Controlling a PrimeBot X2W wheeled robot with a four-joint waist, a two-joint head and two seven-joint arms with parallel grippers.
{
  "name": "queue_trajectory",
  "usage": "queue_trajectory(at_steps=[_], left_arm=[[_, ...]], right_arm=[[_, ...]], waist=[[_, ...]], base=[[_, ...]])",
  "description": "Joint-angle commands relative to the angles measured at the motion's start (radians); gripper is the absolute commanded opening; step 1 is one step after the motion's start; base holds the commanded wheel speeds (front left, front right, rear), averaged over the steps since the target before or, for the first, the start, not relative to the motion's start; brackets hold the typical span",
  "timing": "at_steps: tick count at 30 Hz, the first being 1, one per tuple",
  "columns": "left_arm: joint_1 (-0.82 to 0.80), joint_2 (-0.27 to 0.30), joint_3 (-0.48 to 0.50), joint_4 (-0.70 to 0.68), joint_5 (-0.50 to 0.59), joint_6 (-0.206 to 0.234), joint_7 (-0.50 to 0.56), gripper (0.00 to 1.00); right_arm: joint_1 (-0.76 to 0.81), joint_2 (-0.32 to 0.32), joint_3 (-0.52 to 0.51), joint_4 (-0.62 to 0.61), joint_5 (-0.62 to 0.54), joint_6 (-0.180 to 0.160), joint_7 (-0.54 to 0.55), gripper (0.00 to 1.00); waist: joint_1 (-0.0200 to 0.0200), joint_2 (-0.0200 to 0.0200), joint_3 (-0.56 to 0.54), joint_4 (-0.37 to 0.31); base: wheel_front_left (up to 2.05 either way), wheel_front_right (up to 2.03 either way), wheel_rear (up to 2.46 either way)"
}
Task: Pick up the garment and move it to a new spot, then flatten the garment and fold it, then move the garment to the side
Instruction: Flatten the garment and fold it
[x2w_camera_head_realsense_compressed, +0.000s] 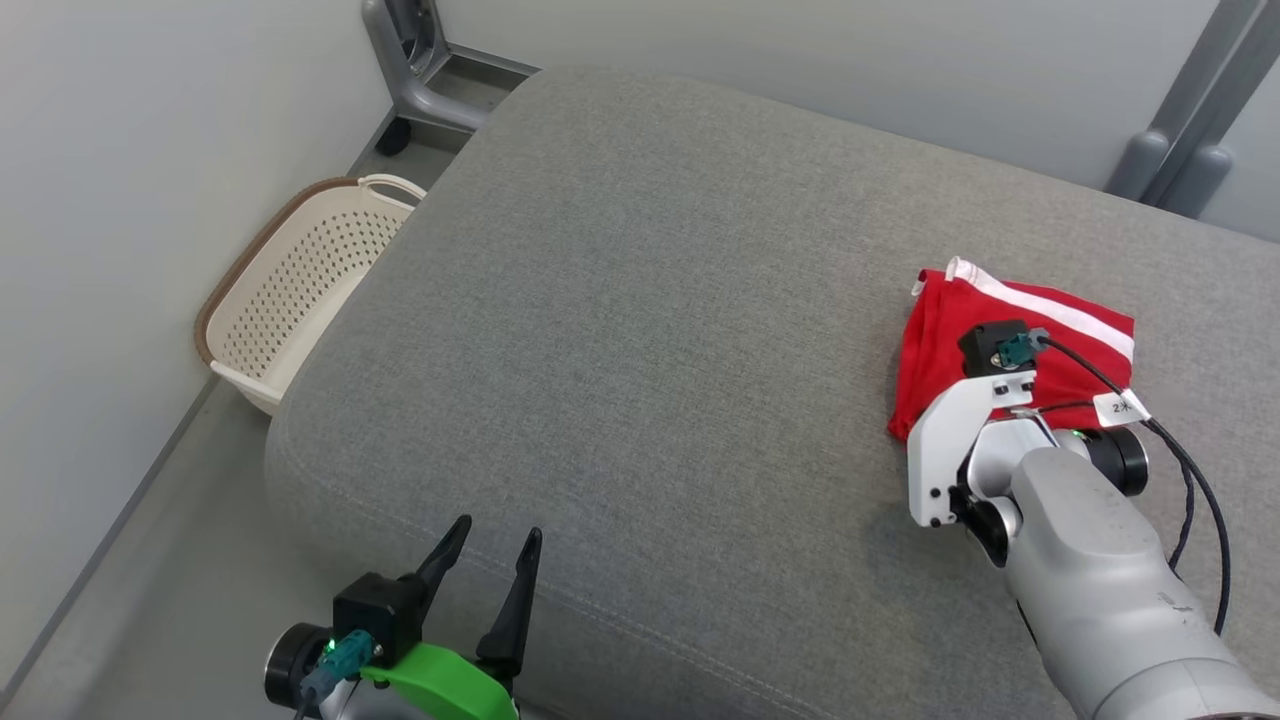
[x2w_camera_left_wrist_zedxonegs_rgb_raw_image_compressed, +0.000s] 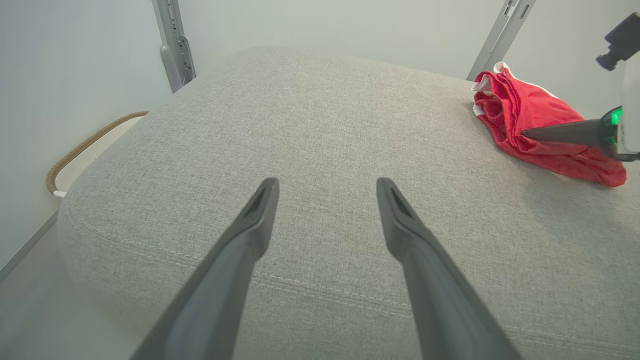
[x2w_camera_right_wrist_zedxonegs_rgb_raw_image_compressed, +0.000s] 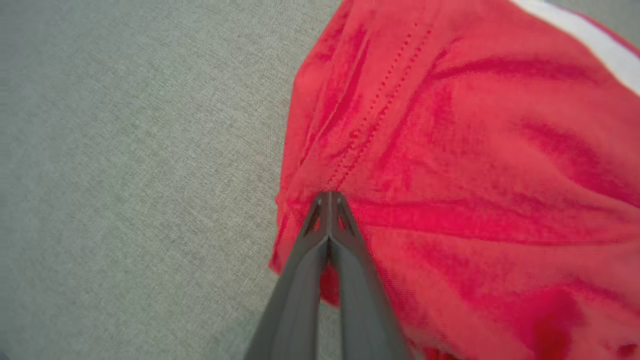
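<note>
Garment (x2w_camera_head_realsense_compressed: 940, 340): red with a white stripe, folded into a compact bundle on the right part of the grey cushion (x2w_camera_head_realsense_compressed: 640, 330), close to its right-hand edge.

Right pincer (x2w_camera_right_wrist_zedxonegs_rgb_raw_image_compressed: 330, 197): closed, both fingers pressed together, tips pinching a fold at the garment's near left edge. Its white wrist housing and a black cable (x2w_camera_head_realsense_compressed: 1195, 480) hang over the cloth and hide part of it in the head view.

Left pincer (x2w_camera_head_realsense_compressed: 498, 535): open, fingers spread, nothing between them, above the cushion's front seam, well apart from the garment.

Surroundings: a cream perforated basket (x2w_camera_head_realsense_compressed: 300, 290) with a brown rim stands on the floor (x2w_camera_head_realsense_compressed: 150, 560) against the cushion's left side. Grey metal posts (x2w_camera_head_realsense_compressed: 410, 60) rise behind the cushion near the wall.
</note>
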Motion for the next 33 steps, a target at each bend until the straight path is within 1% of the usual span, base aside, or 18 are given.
queue_trajectory(at_steps=[1, 7, 10, 13, 14, 15, 16, 17, 20, 27, 28, 30, 33], left_arm=[[-0.013, -0.002, 0.000, 0.005, -0.008, -0.001, -0.006, 1.00], [-0.008, -0.003, -0.005, 0.013, -0.012, 0.001, -0.008, 1.00], [-0.004, 0.003, -0.003, 0.016, -0.014, 0.004, -0.008, 1.00], [0.005, 0.014, 0.003, 0.017, -0.017, 0.011, -0.008, 1.00], [0.009, 0.017, 0.005, 0.017, -0.018, 0.012, -0.008, 1.00], [0.014, 0.020, 0.006, 0.014, -0.020, 0.015, -0.007, 1.00], [0.020, 0.023, 0.007, 0.010, -0.020, 0.018, -0.006, 1.00], [0.026, 0.028, 0.008, 0.006, -0.020, 0.021, -0.004, 1.00], [0.037, 0.039, 0.010, -0.008, -0.020, 0.030, 0.003, 1.00], [0.063, 0.055, 0.003, -0.044, -0.026, 0.040, 0.023, 1.00], [0.063, 0.055, 0.003, -0.044, -0.026, 0.040, 0.023, 1.00], [0.069, 0.058, 0.000, -0.052, -0.027, 0.043, 0.026, 1.00], [0.069, 0.061, 0.000, -0.064, -0.026, 0.047, 0.030, 1.00]], right_arm=[[-0.015, 0.005, 0.005, 0.011, 0.007, 0.000, -0.008, 0.00], [-0.044, 0.014, 0.029, 0.055, 0.030, -0.001, -0.018, 0.00], [-0.056, 0.016, 0.095, 0.049, 0.105, 0.000, -0.022, 0.00], [-0.072, 0.014, 0.164, 0.024, 0.179, -0.001, -0.010, 0.00], [-0.078, 0.013, 0.183, 0.018, 0.198, -0.001, -0.006, 0.04], [-0.087, 0.014, 0.195, 0.012, 0.215, -0.001, 0.001, 0.41], [-0.098, 0.013, 0.192, 0.015, 0.224, -0.001, 0.006, 0.96], [-0.110, 0.013, 0.180, 0.028, 0.226, -0.001, 0.015, 1.00], [-0.149, -0.005, 0.137, 0.062, 0.215, -0.001, 0.038, 1.00], [-0.201, -0.108, -0.011, 0.153, 0.175, 0.000, 0.076, 1.00], [-0.201, -0.108, -0.011, 0.153, 0.175, 0.000, 0.076, 1.00], [-0.199, -0.138, -0.052, 0.170, 0.161, 0.000, 0.087, 1.00], [-0.187, -0.167, -0.109, 0.186, 0.138, 0.000, 0.093, 1.00]], waist=[[0.0000, 0.0000, 0.002, 0.015], [0.0000, 0.0000, -0.007, 0.034], [0.0000, 0.0000, -0.018, 0.033], [0.0000, 0.0000, -0.037, 0.015], [0.0000, 0.0000, -0.047, 0.005], [0.0000, 0.0000, -0.056, -0.005], [0.0000, 0.0000, -0.066, -0.017], [0.0000, 0.0000, -0.075, -0.029], [0.0000, 0.0000, -0.101, -0.065], [0.0000, 0.0000, -0.127, -0.128], [0.0000, 0.0000, -0.127, -0.128], [0.0000, 0.0000, -0.125, -0.142], [0.0000, 0.0000, -0.111, -0.156]], base=[[0.00, 0.00, 0.00], [0.00, 0.00, 0.00], [0.00, 0.00, 0.00], [0.00, 0.00, 0.00], [0.00, 0.00, 0.00], [0.00, 0.00, 0.00], [0.00, 0.00, 0.00], [0.00, 0.00, 0.00], [0.00, 0.00, 0.00], [0.00, 0.00, 0.00], [0.00, 0.00, 0.00], [0.00, 0.00, 0.00], [0.00, 0.00, 0.00]])
